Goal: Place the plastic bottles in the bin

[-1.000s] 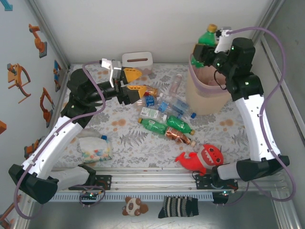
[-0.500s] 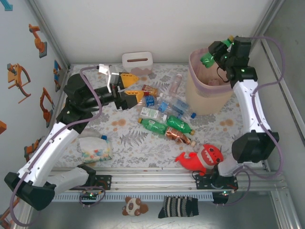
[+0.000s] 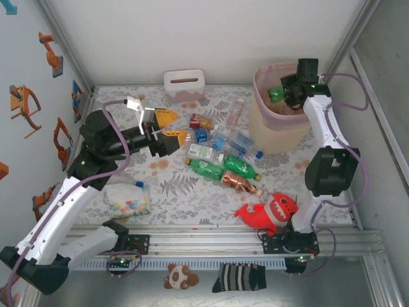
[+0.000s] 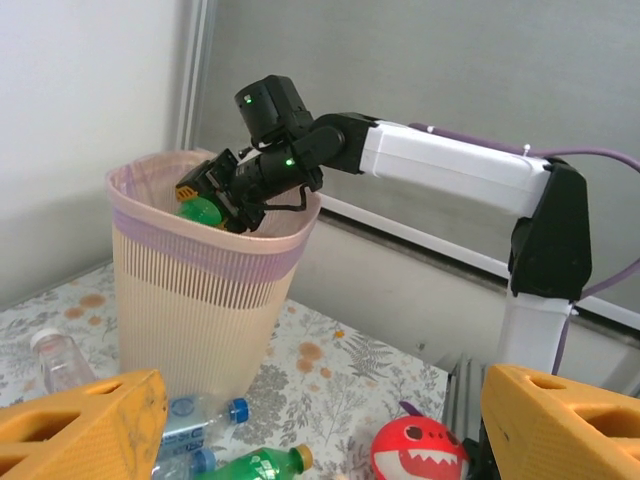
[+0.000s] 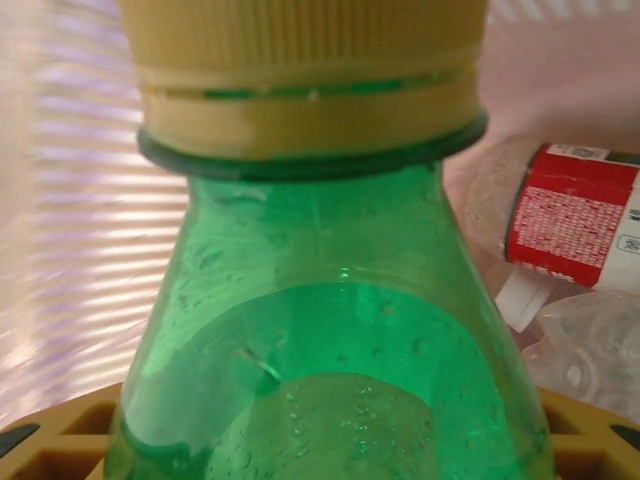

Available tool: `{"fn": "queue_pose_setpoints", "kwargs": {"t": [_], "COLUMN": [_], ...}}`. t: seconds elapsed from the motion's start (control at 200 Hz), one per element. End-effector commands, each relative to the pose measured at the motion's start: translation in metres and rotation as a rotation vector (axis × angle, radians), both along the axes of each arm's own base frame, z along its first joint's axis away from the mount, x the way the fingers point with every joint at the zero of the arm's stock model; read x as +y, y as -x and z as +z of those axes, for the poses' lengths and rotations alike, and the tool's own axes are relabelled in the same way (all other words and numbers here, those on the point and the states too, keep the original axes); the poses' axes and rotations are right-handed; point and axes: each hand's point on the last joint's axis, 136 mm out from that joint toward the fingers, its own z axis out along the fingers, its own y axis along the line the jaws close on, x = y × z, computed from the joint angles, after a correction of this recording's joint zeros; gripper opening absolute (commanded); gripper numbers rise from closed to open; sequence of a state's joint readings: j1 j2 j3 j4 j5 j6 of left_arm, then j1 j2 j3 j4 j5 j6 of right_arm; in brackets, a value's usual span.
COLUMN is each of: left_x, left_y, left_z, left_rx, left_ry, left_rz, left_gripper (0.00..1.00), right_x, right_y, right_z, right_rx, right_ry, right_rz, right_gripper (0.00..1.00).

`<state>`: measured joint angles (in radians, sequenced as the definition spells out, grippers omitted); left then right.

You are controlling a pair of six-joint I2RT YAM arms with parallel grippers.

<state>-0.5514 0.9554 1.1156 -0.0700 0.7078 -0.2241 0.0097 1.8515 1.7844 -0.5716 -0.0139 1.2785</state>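
From above, the right gripper (image 3: 285, 89) is closed tight on a green bottle (image 3: 275, 94). The bin (image 3: 268, 137) is right under it, so the bottle hangs just inside the pink rim. It has not been let go yet. The left gripper (image 3: 171, 126) has its yellow fingers wide apart, with nothing between them. Just past its tips, a heap of bottles (image 3: 220, 157) lies on the table (image 3: 172, 185). I count about ten, but some are hard to tell apart.

From the left wrist, the two yellow fingers (image 4: 90, 435) sit in the bottom corners with a big gap between them. Far in front of them stands the bin, and the right gripper dips over its rim with the green bottle. Low down, near the fingers, a few bottles lie by the foot of the bin, next to a red toy shark (image 4: 418, 450).

From the right wrist, the green bottle and its yellow cap (image 5: 300, 60) sit very close, held between the yellow fingers. Past the gripper, down in the bin, I can see a bottle with a red label (image 5: 570, 215) and some clear ones.

So I think a few bottles are in, one is about to drop, and most of the job is left
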Motion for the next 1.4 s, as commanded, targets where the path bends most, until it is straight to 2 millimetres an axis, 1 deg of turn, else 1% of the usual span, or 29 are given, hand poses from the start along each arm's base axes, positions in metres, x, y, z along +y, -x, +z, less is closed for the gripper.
{"fn": "queue_pose_setpoints", "kwargs": {"t": [0.0, 0.09, 0.18, 0.366, 0.471, 0.551, 0.621, 0.686, 0.741, 0.866, 1.046, 1.132, 1.207, 1.397], "left_x": [0.002, 0.003, 0.005, 0.008, 0.01, 0.012, 0.013, 0.013, 0.014, 0.013, 0.012, 0.011, 0.01, 0.009], "left_y": [0.003, 0.003, 0.003, 0.001, 0.002, 0.001, 0.0, -0.003, -0.004, -0.006, -0.008, -0.009, -0.01, -0.011], "left_z": [-0.009, -0.011, -0.013, -0.019, -0.021, -0.022, -0.024, -0.025, -0.026, -0.027, -0.028, -0.03, -0.031, -0.032], "left_rx": [0.012, 0.019, 0.023, 0.041, 0.046, 0.049, 0.053, 0.057, 0.062, 0.071, 0.077, 0.083, 0.089, 0.1], "left_ry": [-0.022, -0.025, -0.03, -0.051, -0.054, -0.055, -0.059, -0.062, -0.064, -0.065, -0.063, -0.061, -0.059, -0.055], "left_rz": [0.009, 0.015, 0.025, 0.052, 0.059, 0.072, 0.088, 0.1, 0.106, 0.108, 0.11, 0.11, 0.11, 0.11], "left_gripper": [0.81, 0.81, 0.81, 0.81, 0.81, 0.81, 0.81, 0.81, 0.81, 0.81, 0.81, 0.81, 0.82, 0.81], "right_x": [-0.001, 0.004, 0.005, 0.005, 0.004, 0.003, 0.003, 0.002, 0.001, -0.003, -0.009, -0.01, -0.01, -0.012], "right_y": [-0.009, -0.017, -0.022, -0.02, -0.018, -0.017, -0.018, -0.018, -0.017, -0.014, -0.001, 0.007, 0.013, 0.03], "right_z": [-0.01, -0.027, -0.043, -0.08, -0.092, -0.094, -0.089, -0.08, -0.069, -0.038, 0.001, 0.015, 0.024, 0.045], "right_rx": [0.021, 0.044, 0.074, 0.146, 0.174, 0.179, 0.168, 0.148, 0.126, 0.069, 0.004, -0.019, -0.033, -0.071], "right_ry": [-0.091, -0.137, -0.165, -0.206, -0.219, -0.223, -0.22, -0.213, -0.203, -0.174, -0.136, -0.124, -0.122, -0.107], "right_rz": [-0.077, -0.082, -0.098, -0.156, -0.178, -0.186, -0.183, -0.181, -0.177, -0.168, -0.168, -0.165, -0.161, -0.155], "right_gripper": [0.52, 0.53, 0.54, 0.59, 0.65, 0.69, 0.72, 0.74, 0.76, 0.77, 0.78, 0.8, 0.82, 0.81]}}
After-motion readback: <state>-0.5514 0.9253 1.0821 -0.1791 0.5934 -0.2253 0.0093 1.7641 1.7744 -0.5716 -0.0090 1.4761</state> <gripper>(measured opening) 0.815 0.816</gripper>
